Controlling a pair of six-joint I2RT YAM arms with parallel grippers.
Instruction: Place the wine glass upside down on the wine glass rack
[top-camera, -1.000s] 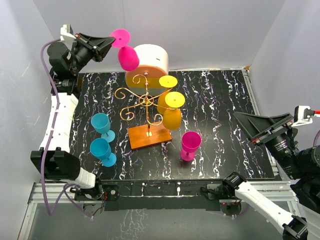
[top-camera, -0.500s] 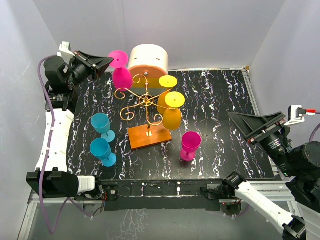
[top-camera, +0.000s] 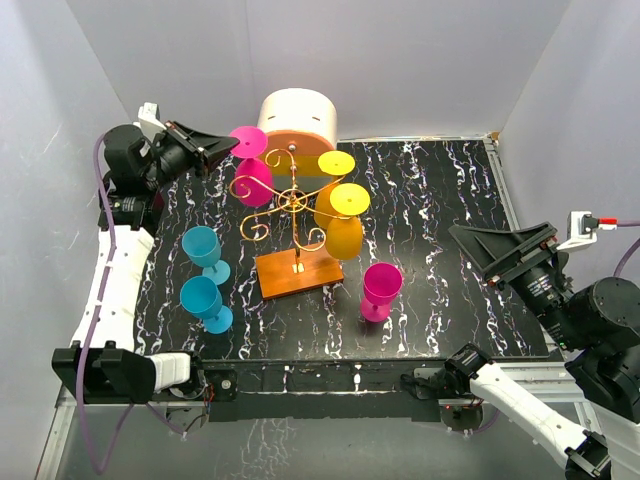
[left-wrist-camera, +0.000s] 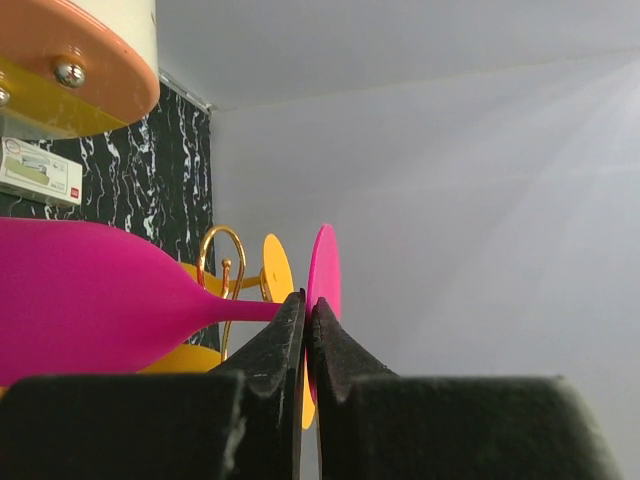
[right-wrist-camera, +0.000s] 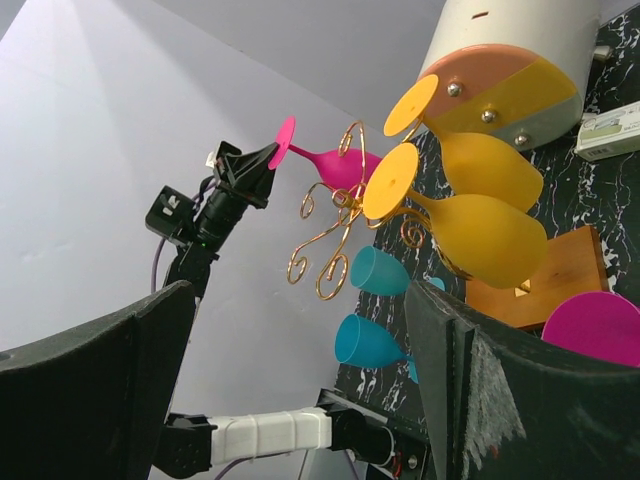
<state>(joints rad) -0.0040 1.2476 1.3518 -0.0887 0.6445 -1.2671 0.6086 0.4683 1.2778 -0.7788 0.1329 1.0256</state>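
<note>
My left gripper (top-camera: 232, 148) is shut on the foot of a pink wine glass (top-camera: 254, 182) and holds it upside down, tilted, with the bowl beside the back-left scroll arm of the gold wire wine glass rack (top-camera: 290, 200). The rack stands on an orange base (top-camera: 298, 273). I cannot tell whether the stem rests in the scroll. In the left wrist view the gripper (left-wrist-camera: 305, 300) pinches the foot next to the stem of the glass (left-wrist-camera: 90, 300), with a gold scroll (left-wrist-camera: 222, 260) just behind. My right gripper (top-camera: 470, 254) is open and empty at the right, clear of the rack.
Two yellow glasses (top-camera: 343, 235) hang upside down on the rack's right side. Two blue glasses (top-camera: 203, 248) stand upright left of the base. Another pink glass (top-camera: 380, 290) stands to its right. A cream-and-orange cylinder (top-camera: 295, 125) stands behind the rack.
My left gripper has brought the pink glass down and towards the rack, from beside the cylinder to the back-left scroll arm. My right arm has shifted slightly to the left.
</note>
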